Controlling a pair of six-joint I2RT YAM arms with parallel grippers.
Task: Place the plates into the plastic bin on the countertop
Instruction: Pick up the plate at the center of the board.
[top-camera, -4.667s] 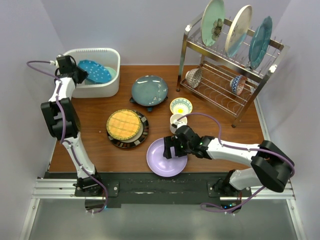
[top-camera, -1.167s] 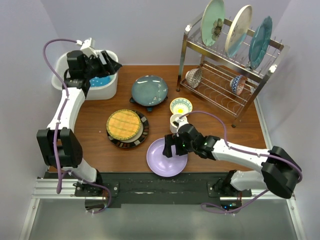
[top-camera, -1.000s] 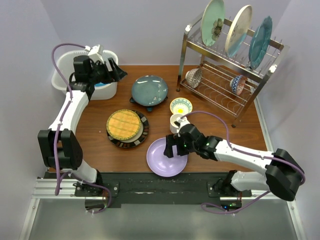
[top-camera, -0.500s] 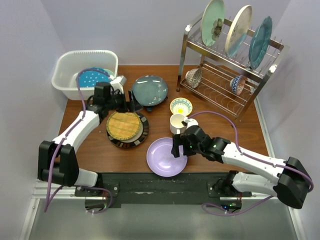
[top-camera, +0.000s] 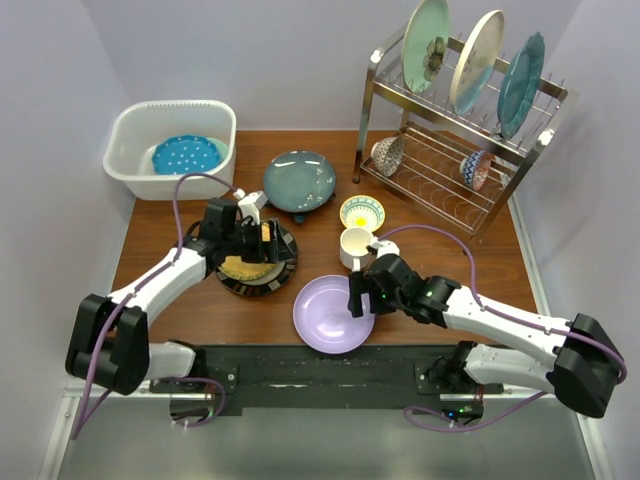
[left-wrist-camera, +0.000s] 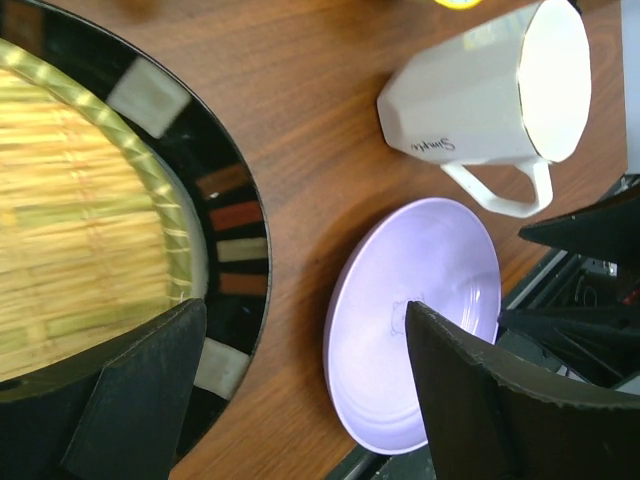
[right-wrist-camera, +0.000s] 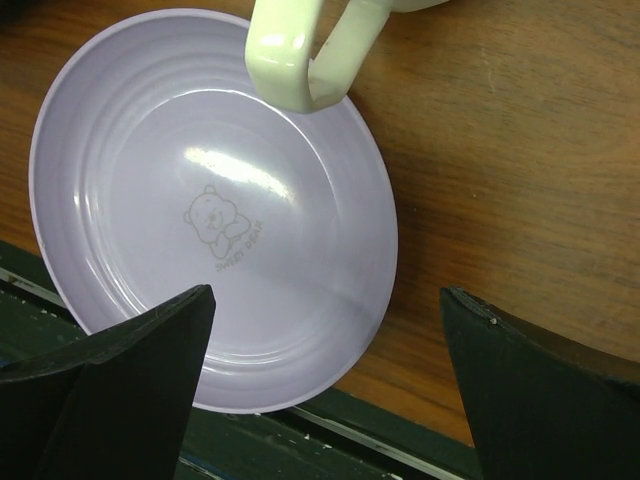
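At the desk's 10 o'clock corner stands the plastic bin (top-camera: 122, 132) with a blue dotted plate (top-camera: 186, 154) lying flat inside, close behind the left arm. Just left of centre the black-rimmed plate with a woven yellow centre (top-camera: 262, 281) lies on the desk. The left pincer (top-camera: 267, 238) hangs over its 2 o'clock edge, jaws spread wide and holding nothing. In the left wrist view one finger (left-wrist-camera: 140, 390) covers that plate's rim (left-wrist-camera: 235, 215); whether it touches cannot be told. At 12 o'clock from it, near the desk's middle, sits the dark teal plate (top-camera: 299, 180), untouched. Near the front edge at 6 o'clock lies the lilac plate (top-camera: 325, 320). The right pincer (top-camera: 358, 297) hovers over its 1 o'clock rim, jaws as wide as they go and empty. In the right wrist view the plate (right-wrist-camera: 200, 200) fills only the left part of the gap below the fingers. A white mug (top-camera: 355, 243) lies just beside the plate at 12 o'clock, its handle above the rim, with a small patterned bowl (top-camera: 361, 211) beyond it. At 2 o'clock a steel wire rack (top-camera: 455, 185) holds three plates upright on top and two bowls below. The desk (top-camera: 190, 300) is reddish-brown wood grain, and pale walls (top-camera: 250, 60) close it in on three sides.
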